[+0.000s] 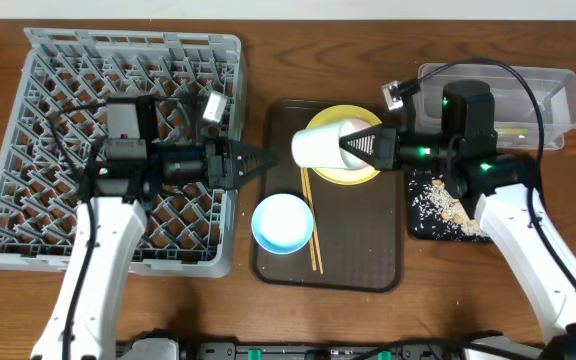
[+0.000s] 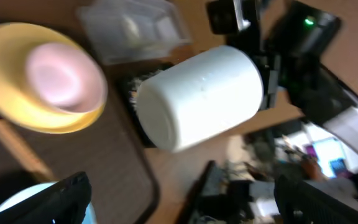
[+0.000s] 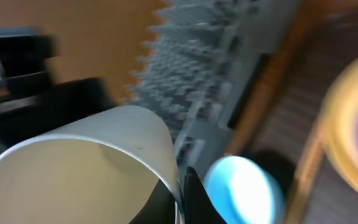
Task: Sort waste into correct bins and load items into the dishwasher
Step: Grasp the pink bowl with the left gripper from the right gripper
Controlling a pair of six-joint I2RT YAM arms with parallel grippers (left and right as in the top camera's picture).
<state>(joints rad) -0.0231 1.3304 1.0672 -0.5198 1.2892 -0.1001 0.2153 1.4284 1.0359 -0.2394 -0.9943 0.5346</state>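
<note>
My right gripper [image 1: 348, 146] is shut on the rim of the small white cup [image 1: 318, 146] and holds it on its side above the yellow plate [image 1: 330, 172]. The pinched rim shows in the right wrist view [image 3: 180, 186]. A light pink bowl [image 2: 64, 74] sits on the plate. My left gripper [image 1: 266, 160] is open and empty at the grey dish rack's [image 1: 28, 150] right edge, fingers pointing at the cup [image 2: 201, 96]. The light blue bowl [image 1: 283, 222] and wooden chopsticks [image 1: 311, 225] lie on the brown tray.
The brown serving tray [image 1: 368, 262] lies in the middle. The clear tub [image 1: 553, 100] stands at the back right. The black tray [image 1: 420, 228] in front of it holds rice-like scraps [image 1: 440, 200]. The wrapper and tissue are not clearly visible.
</note>
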